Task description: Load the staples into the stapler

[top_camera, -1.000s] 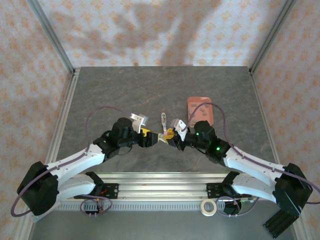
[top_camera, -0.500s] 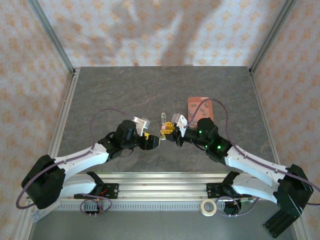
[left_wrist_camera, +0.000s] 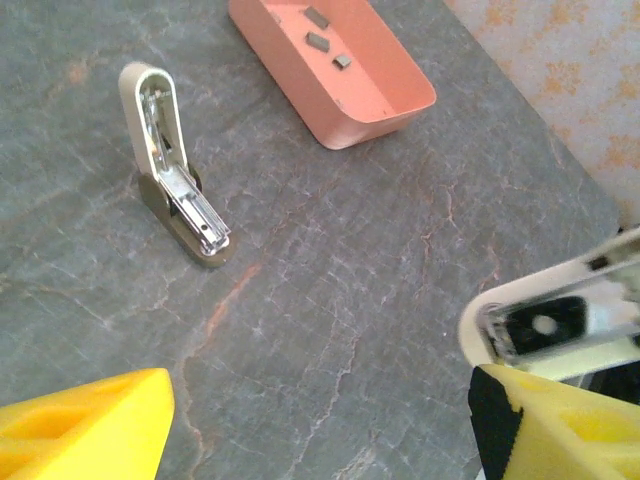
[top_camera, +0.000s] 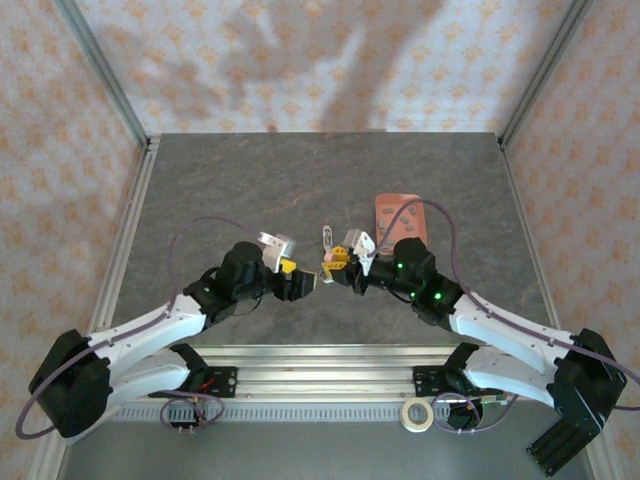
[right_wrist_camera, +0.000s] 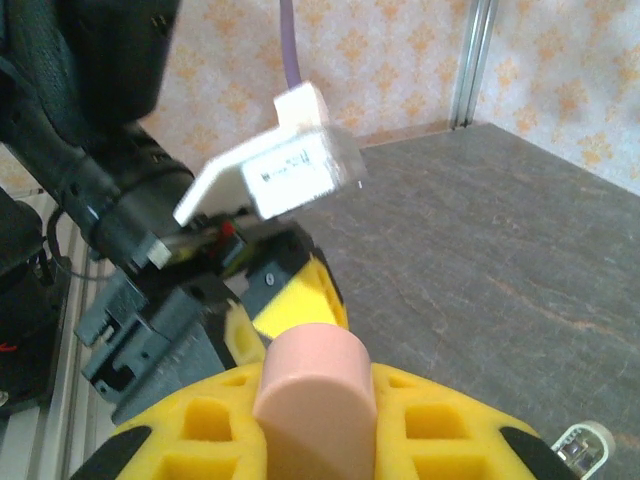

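A mini stapler [left_wrist_camera: 172, 170] lies hinged open on the grey table, its silver channel bared; it is also in the top view [top_camera: 327, 239]. Several small grey staples [left_wrist_camera: 318, 40] lie in the salmon-pink tray [left_wrist_camera: 385, 100], which sits at back right [top_camera: 400, 222]. My right gripper [top_camera: 336, 262] is shut on a pale pink, round-ended stapler piece [right_wrist_camera: 315, 385], whose cream rim and metal inside show in the left wrist view [left_wrist_camera: 545, 320]. My left gripper [left_wrist_camera: 320, 425] hangs open just left of it [top_camera: 306, 283], with nothing between its yellow fingers [left_wrist_camera: 85, 430].
Both arms meet low over the table's near middle, just in front of the open stapler. A roll of tape [top_camera: 417, 413] lies by the right arm's base on the near rail [top_camera: 320, 360]. Metal frame posts and patterned walls close in the table.
The two grippers were close together at the pink piece; now the left jaws have widened and drawn back a little. The right gripper has shifted slightly toward the back, still holding the piece.
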Available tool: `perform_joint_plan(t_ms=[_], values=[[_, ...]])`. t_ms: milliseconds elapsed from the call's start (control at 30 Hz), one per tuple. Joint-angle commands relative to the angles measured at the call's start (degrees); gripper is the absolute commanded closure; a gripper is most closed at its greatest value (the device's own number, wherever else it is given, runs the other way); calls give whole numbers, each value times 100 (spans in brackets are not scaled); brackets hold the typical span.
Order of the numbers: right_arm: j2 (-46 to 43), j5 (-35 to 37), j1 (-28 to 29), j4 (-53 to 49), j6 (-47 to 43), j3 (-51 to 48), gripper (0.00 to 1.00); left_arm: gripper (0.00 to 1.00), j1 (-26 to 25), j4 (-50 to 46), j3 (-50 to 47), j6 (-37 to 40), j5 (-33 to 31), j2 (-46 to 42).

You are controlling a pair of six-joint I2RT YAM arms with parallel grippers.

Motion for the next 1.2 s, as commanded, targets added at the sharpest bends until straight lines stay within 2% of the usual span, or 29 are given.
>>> perform_joint_plan(t_ms=[0,167,400,567,833,967,1167], values=[[-126,-62,-55,-36,23,-35,80,20,-47,-355,59,959,-204,-255],[-113,-200,-98,-135,23,-31,80,19,-47,-754,293,2180,146,-411],[28,-558,-111,-280,-4,93,80,18,-47,-790,306,3238,610,-603],[316,-1123,-111,-567,-217,401,80,21,-40,-1426,631,4046,1092,-356],[730,-1550,-111,-700,-439,746,80,21,-65,-1185,809,4071,1761,-119],[832,-1673,-111,-709,-498,838,80,20,-92,-1254,875,4179,1965,14],[972,-2023,-111,-863,-651,1039,80,23,-91,-719,765,3935,2117,130]])
